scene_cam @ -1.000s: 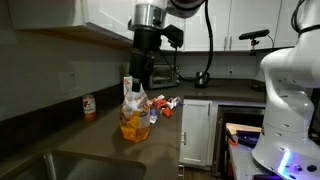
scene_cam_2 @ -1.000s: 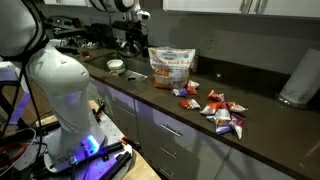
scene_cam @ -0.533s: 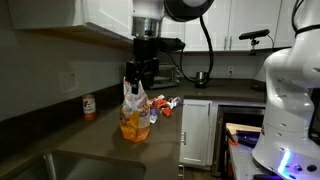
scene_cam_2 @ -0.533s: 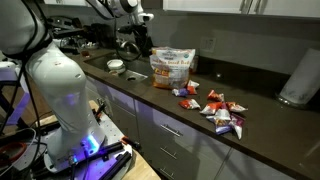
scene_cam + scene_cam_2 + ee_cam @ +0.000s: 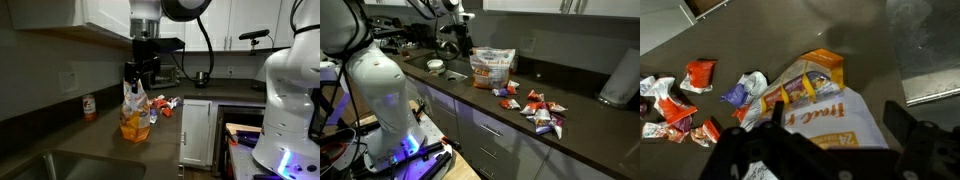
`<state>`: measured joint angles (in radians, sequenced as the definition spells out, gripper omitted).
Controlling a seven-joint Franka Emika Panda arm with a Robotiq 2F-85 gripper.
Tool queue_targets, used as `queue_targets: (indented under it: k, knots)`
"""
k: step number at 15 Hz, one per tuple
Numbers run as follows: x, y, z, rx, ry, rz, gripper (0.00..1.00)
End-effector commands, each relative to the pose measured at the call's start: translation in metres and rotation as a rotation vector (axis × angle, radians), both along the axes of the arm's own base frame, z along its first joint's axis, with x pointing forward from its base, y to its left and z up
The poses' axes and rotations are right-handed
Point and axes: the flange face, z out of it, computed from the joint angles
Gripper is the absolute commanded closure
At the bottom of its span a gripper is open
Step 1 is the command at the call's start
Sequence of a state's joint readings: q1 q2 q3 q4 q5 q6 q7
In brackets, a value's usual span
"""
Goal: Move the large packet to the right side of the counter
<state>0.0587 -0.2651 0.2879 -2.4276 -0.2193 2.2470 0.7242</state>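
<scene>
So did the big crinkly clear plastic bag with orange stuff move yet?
No. The tall clear plastic packet stands where it did, same gap from the small red-labelled can on the dark grey counter.

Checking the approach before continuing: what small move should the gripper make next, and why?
Probably ease straight down: the gripper is open and hangs just above the large packet. In the wrist view the packet lies between its fingers, not yet gripped.

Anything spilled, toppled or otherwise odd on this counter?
Nothing spilled or damaged. The small packets lie scattered loosely on the counter beside the large packet, which stands upright.
</scene>
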Motion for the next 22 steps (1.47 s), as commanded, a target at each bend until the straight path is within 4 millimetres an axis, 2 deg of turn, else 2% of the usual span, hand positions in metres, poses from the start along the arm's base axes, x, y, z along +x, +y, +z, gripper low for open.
queue_targets:
  k: [1,5,9,16,19,22]
  knots:
    - [-0.004,0.005,0.001,0.015,0.067,-0.058,0.0]
    - [-0.009,0.021,0.006,0.044,0.13,-0.099,0.0]
    - [-0.005,0.04,0.016,0.073,0.074,-0.144,0.0]
    - [0.022,0.03,0.002,0.073,-0.041,-0.502,0.0]
    - [0.036,0.024,-0.008,0.084,-0.128,-0.587,0.0]
    - [0.048,0.015,-0.015,0.017,-0.281,-0.621,0.0]
